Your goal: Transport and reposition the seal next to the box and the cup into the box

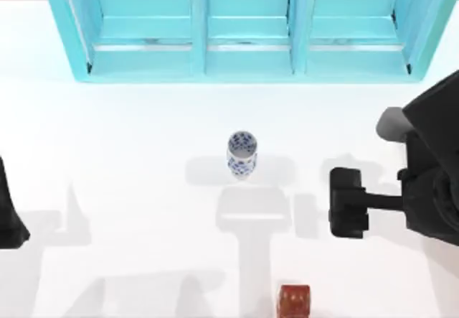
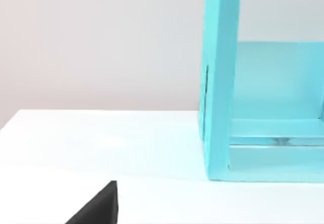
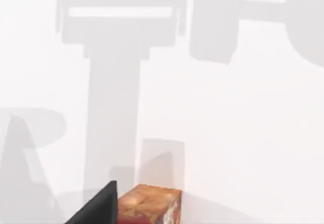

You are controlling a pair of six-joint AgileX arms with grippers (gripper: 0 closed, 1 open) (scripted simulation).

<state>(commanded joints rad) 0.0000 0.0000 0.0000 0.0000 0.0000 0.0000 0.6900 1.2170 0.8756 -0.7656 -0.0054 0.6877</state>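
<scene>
A plain white table point(image 1: 129, 138) fills the top view, crossed by soft grey shadows, with a turquoise shelf unit point(image 1: 247, 27) of three open bays along the upper edge and a bare pale wall point(image 2: 101, 42) behind it in the left wrist view; no writing or label can be read anywhere. The blue-patterned cup point(image 1: 242, 154) stands upright at the centre, well apart from the seal point(image 1: 294, 301) at the bottom edge right of centre. The right gripper point(image 1: 348, 203) hovers at mid-right, whether spread or pressed together I cannot tell, and the left arm point(image 1: 8, 214) sits parked at the left edge.
</scene>
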